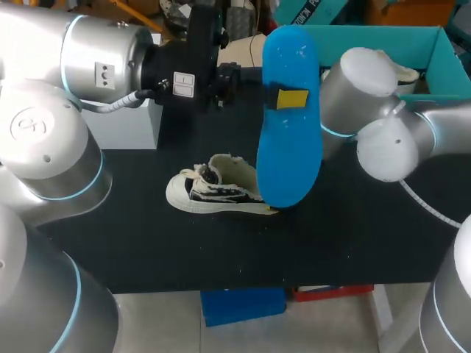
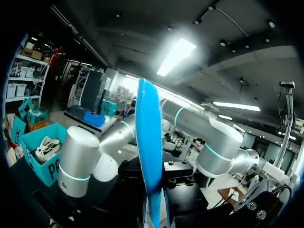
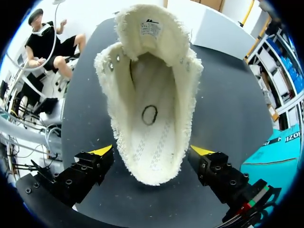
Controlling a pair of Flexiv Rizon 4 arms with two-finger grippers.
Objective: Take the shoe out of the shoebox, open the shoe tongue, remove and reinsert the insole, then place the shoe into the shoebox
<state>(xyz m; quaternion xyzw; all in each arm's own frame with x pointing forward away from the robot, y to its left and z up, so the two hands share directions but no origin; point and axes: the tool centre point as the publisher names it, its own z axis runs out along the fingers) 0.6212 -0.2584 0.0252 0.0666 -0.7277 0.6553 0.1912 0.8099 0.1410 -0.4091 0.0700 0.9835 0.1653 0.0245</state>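
A cream and black shoe (image 1: pixel 217 187) stands on its sole on the black table (image 1: pixel 147 235). My left gripper (image 1: pixel 291 98) is shut on a blue insole (image 1: pixel 289 125) and holds it in the air over the shoe's heel end. The left wrist view has the insole (image 2: pixel 148 156) edge-on, rising from that gripper (image 2: pixel 155 213). Seen from the right wrist, the shoe (image 3: pixel 152 95) gapes with its tongue folded back and no insole inside. My right gripper (image 3: pixel 152 152) is open, one yellow tip on each side of the heel. From the head camera that gripper is hidden behind the insole.
The teal shoebox (image 1: pixel 383 37) stands at the back right with a second shoe (image 1: pixel 401 71) in it; it also shows as shoebox (image 2: pixel 38 152) and shoebox (image 3: pixel 275 161). A white block (image 1: pixel 129 125) stands at the back left.
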